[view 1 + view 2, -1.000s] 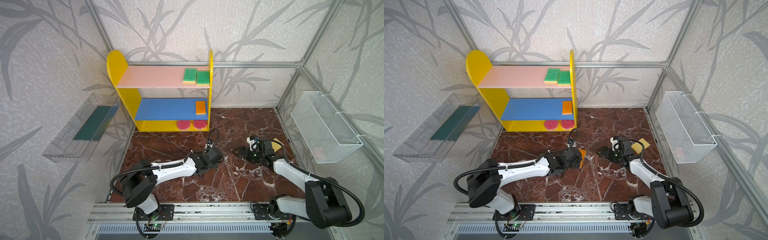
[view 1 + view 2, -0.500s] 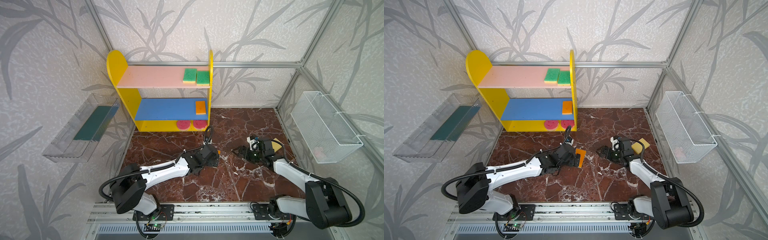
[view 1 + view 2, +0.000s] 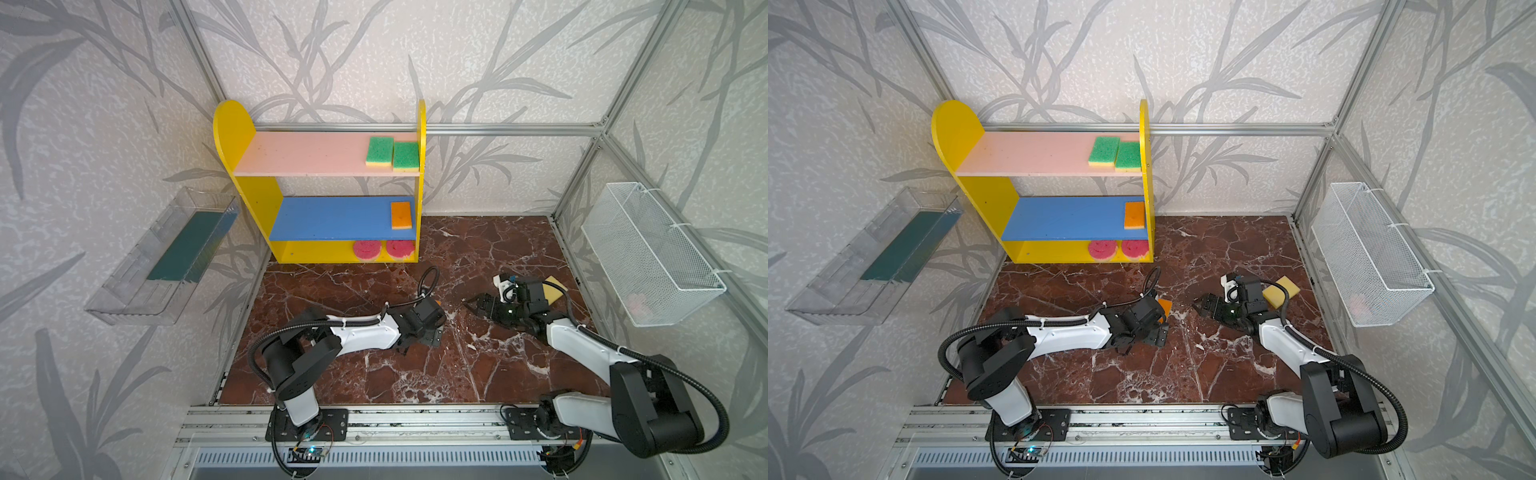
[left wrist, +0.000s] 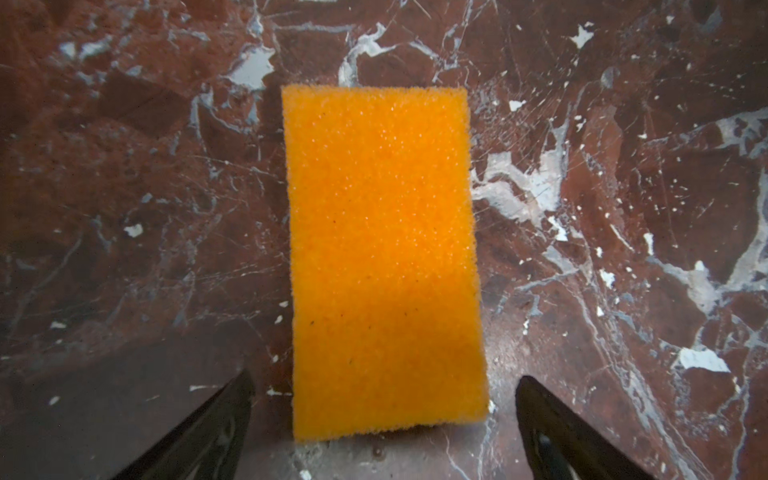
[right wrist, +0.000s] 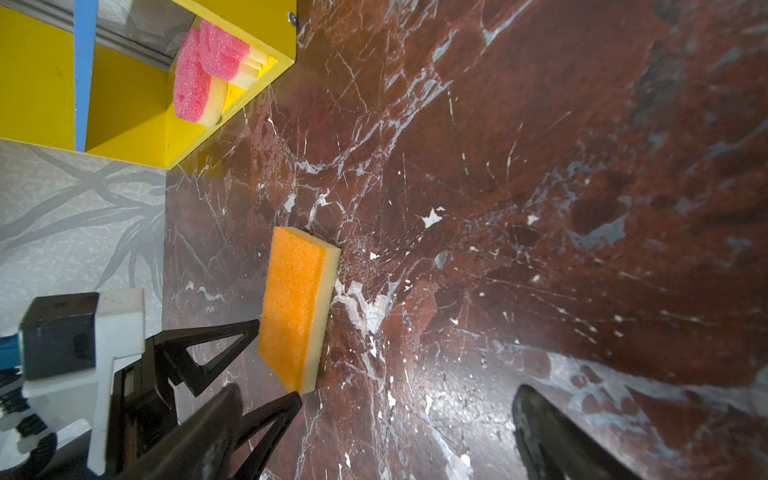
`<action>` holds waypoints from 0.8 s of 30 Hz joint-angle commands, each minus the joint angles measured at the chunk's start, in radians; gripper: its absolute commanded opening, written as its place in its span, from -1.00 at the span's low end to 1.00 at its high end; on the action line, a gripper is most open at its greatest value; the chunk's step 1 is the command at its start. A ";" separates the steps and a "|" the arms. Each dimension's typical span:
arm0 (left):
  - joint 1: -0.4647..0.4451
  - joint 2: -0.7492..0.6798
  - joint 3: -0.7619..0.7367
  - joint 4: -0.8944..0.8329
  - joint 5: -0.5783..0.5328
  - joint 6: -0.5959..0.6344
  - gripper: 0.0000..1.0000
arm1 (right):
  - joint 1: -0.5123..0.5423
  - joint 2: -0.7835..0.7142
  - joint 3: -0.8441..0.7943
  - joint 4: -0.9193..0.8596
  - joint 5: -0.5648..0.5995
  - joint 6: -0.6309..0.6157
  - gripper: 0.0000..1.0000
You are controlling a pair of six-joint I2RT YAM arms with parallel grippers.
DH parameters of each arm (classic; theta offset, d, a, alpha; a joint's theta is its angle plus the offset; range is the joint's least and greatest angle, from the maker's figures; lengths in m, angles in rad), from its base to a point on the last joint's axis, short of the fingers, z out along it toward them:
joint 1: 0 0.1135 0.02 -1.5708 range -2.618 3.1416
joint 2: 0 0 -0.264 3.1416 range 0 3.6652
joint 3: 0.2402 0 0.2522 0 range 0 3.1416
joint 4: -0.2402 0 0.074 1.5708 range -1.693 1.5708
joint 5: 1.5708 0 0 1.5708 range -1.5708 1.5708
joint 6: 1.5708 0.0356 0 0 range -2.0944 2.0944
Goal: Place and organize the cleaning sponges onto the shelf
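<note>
Left gripper (image 4: 384, 376): jaws apart, flanking end of orange-faced sponge (image 4: 384, 257) flat on marble floor (image 4: 623, 166), likely aligned for pinch. Right gripper (image 5: 378, 390): jaws apart, empty.

left arm (image 3: 361, 334): stretched low and long from its base toward the middle, forearm nearly level.
left wrist (image 3: 419, 318): tipped downward.
left gripper (image 4: 384, 386): jaws spread wide, the dark fingers (image 4: 224, 415) well apart.
right arm (image 3: 582, 345): extended forward and inward, shoulder hunched over its base.
right gripper (image 3: 478, 302): pointed across at the left gripper, near it but apart, jaws spread wide.
</note>
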 commanded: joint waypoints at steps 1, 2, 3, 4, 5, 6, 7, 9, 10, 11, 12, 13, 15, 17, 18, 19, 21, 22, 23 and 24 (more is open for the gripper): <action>-0.002 0.022 0.041 0.014 0.008 -0.004 0.99 | 0.000 -0.004 -0.008 0.018 -0.007 -0.012 0.98; -0.002 0.030 0.046 0.011 0.010 -0.002 0.99 | 0.000 -0.004 -0.008 0.018 -0.007 -0.012 0.98; -0.002 0.035 0.050 0.007 0.011 -0.002 0.99 | 0.000 -0.004 -0.008 0.017 -0.008 -0.012 0.98; -0.002 0.042 0.055 0.002 0.012 -0.002 0.99 | 0.000 -0.004 -0.008 0.017 -0.007 -0.012 0.98; -0.002 0.049 0.061 -0.004 0.011 -0.001 0.99 | 0.000 -0.006 -0.008 0.017 -0.007 -0.012 0.98; -0.002 0.055 0.063 -0.010 0.008 -0.001 0.99 | 0.000 -0.006 -0.008 0.016 -0.005 -0.012 0.98; -0.003 0.061 0.067 -0.016 0.004 -0.001 0.96 | 0.000 -0.007 -0.008 0.015 -0.005 -0.012 0.98; -0.003 0.070 0.071 -0.028 -0.005 -0.004 0.91 | 0.001 -0.007 -0.008 0.013 -0.006 -0.012 0.98; -0.003 0.070 0.072 -0.034 -0.011 -0.005 0.88 | 0.000 -0.008 -0.008 0.012 -0.007 -0.012 0.98; -0.004 0.069 0.070 -0.036 -0.015 -0.006 0.86 | 0.000 -0.009 -0.007 0.012 -0.006 -0.013 0.98; -0.004 0.067 0.069 -0.038 -0.019 -0.007 0.83 | -0.001 -0.009 -0.007 0.012 -0.006 -0.013 0.98; -0.005 0.063 0.068 -0.041 -0.025 -0.006 0.80 | 0.000 -0.010 -0.007 0.011 -0.005 -0.013 0.98; -0.006 0.058 0.069 -0.053 -0.040 -0.003 0.73 | 0.000 -0.010 -0.005 0.011 -0.005 -0.013 0.98; -0.008 0.052 0.069 -0.062 -0.051 0.000 0.66 | 0.000 -0.009 -0.005 0.011 -0.007 -0.013 0.98; -0.009 0.050 0.070 -0.064 -0.056 0.001 0.63 | 0.000 -0.007 -0.004 0.011 -0.008 -0.013 0.98; -0.009 0.045 0.068 -0.067 -0.060 0.002 0.60 | 0.000 -0.009 -0.003 0.009 -0.007 -0.013 0.98; -0.010 0.032 0.065 -0.069 -0.064 0.003 0.52 | 0.000 -0.009 -0.003 0.009 -0.007 -0.013 0.98; -0.010 0.023 0.062 -0.068 -0.068 0.003 0.50 | 0.000 -0.010 -0.002 0.007 -0.007 -0.013 0.98; -0.010 0.012 0.060 -0.069 -0.073 0.001 0.49 | 0.000 -0.011 -0.002 0.006 -0.007 -0.015 0.98; -0.010 0.000 0.057 -0.070 -0.078 0.001 0.49 | 0.000 -0.012 -0.001 0.005 -0.007 -0.015 0.98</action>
